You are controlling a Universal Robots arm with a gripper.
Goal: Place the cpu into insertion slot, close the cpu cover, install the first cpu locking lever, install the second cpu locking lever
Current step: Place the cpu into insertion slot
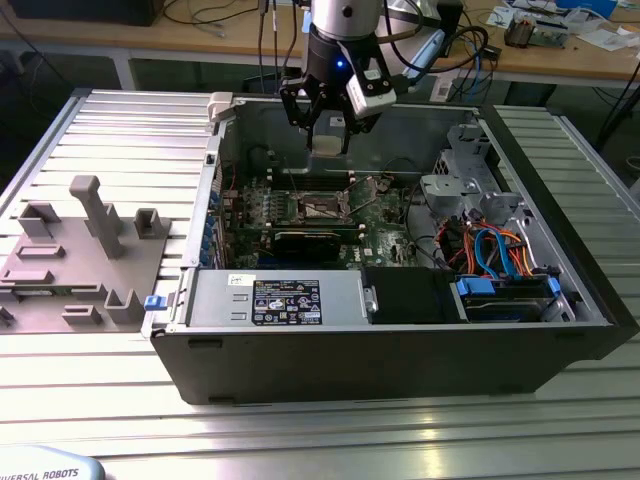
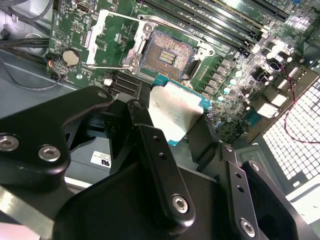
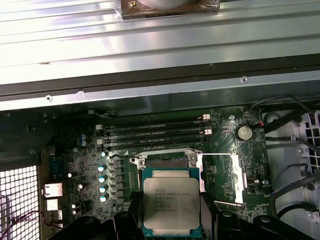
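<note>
The tool (image 2: pixel 171 125) grips the cpu (image 2: pixel 176 109) above the apparently open insertion slot (image 2: pixel 167 55).

Silver-topped cpu (image 2: pixel 176 111) between black fingers (image 2: pixel 138 114), above the green motherboard (image 2: pixel 67 27), near the uncovered insertion slot (image 2: pixel 167 55)

The insertion slot (image 2: pixel 167 55) lies uncovered, clear from above; the open cpu cover (image 2: pixel 96 32) stands beside it, memory slots (image 2: pixel 210 25) line another side.
</note>
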